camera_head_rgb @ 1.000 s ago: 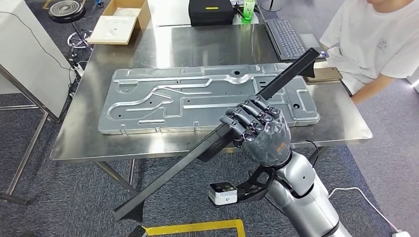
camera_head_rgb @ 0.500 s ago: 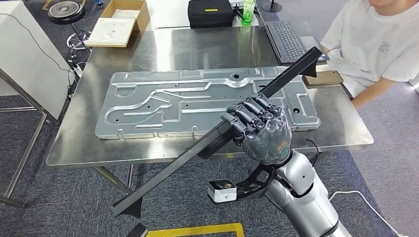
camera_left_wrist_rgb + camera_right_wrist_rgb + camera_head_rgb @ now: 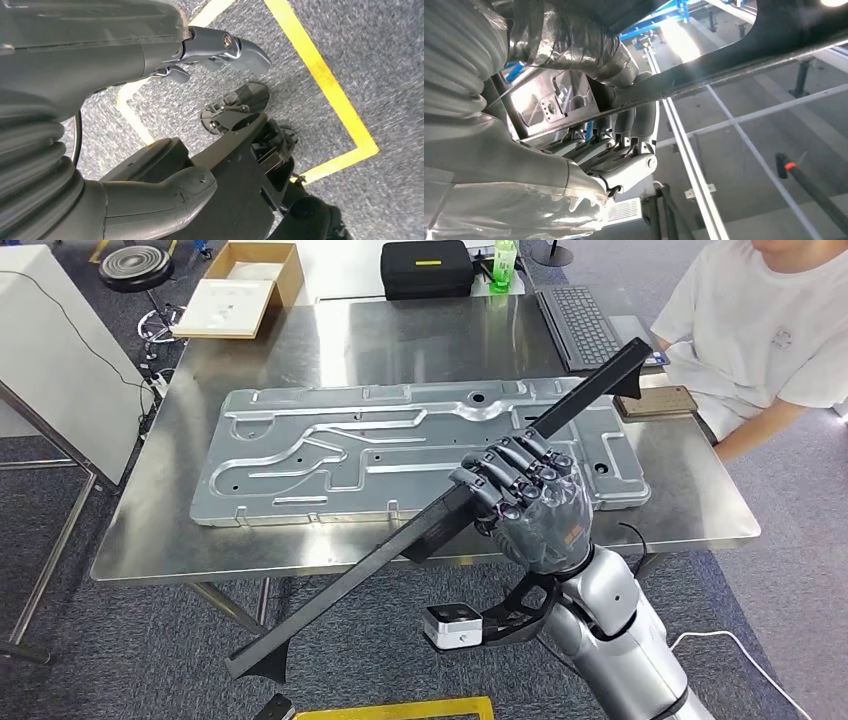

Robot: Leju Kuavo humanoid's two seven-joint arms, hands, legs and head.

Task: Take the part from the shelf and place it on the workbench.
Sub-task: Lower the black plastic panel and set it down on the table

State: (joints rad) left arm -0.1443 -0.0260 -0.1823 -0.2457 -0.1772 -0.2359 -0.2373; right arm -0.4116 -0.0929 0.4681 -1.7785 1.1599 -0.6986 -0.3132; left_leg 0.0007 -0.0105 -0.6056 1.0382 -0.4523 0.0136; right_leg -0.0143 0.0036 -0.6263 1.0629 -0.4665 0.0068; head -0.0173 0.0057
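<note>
A steel workbench (image 3: pixel 300 540) stands on grey carpet (image 3: pixel 120 650). Lying flat along its middle is a large stamped metal panel (image 3: pixel 330 460) — it takes up most of the width. At the far edge sit a black case (image 3: pixel 427 267) and a green bottle (image 3: pixel 504 262); at the far right, a keyboard (image 3: pixel 580 325), and nearer — a brown phone (image 3: pixel 657 401). Yellow tape (image 3: pixel 400 708) marks the near floor.

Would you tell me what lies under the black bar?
Under the bar, gripped by the right hand, lie the metal plate and table; its low end overhangs the floor. The covered strip is hidden.
</note>
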